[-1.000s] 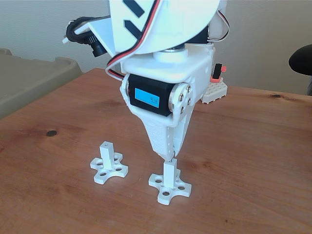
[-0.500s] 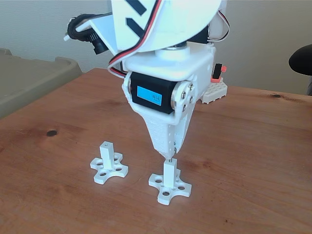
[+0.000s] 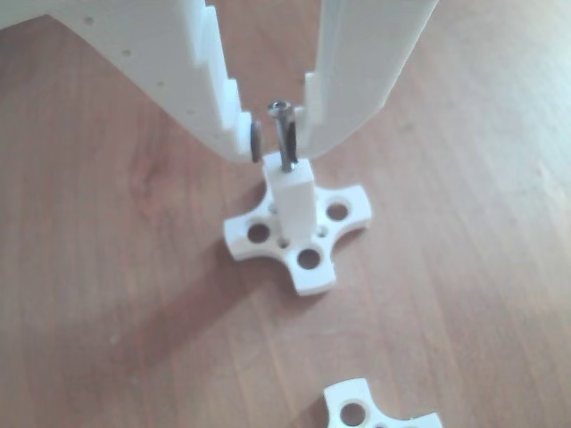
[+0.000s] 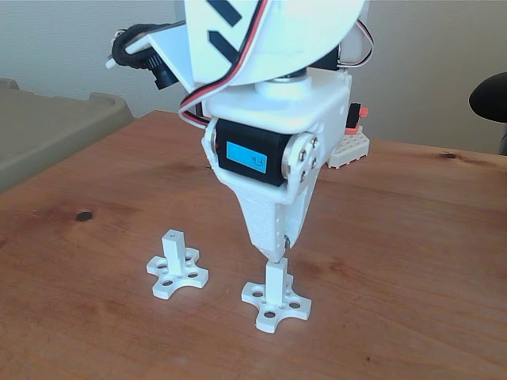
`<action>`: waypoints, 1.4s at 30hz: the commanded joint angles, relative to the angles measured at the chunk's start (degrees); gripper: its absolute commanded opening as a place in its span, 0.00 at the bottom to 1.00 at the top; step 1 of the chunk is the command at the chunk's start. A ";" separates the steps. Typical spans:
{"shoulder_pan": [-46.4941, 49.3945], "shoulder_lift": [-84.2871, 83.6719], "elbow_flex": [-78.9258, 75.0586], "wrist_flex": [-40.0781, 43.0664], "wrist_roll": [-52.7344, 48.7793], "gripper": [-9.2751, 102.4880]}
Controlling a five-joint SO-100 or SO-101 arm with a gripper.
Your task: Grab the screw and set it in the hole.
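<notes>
Fixed view. Gripper pointed straight down, tip just above the top of the nearer white post, which stood on its cross-shaped base near the tabletop's front edge. Jaw state and screw could not be made out. Second post with base stood apart to the left. White block with a red part sat near the back edge.

A reddish-brown wooden table carries two white cross-shaped plastic bases, each with a square post. One base stands directly under the gripper, and the other base sits near it, to the gripper's left in the fixed view. Behind the gripper, toward the table's far edge, lies a white studded building-block plate.
</notes>
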 commanded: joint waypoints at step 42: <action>3.25 27.86 0.70 10.81 -2.11 0.27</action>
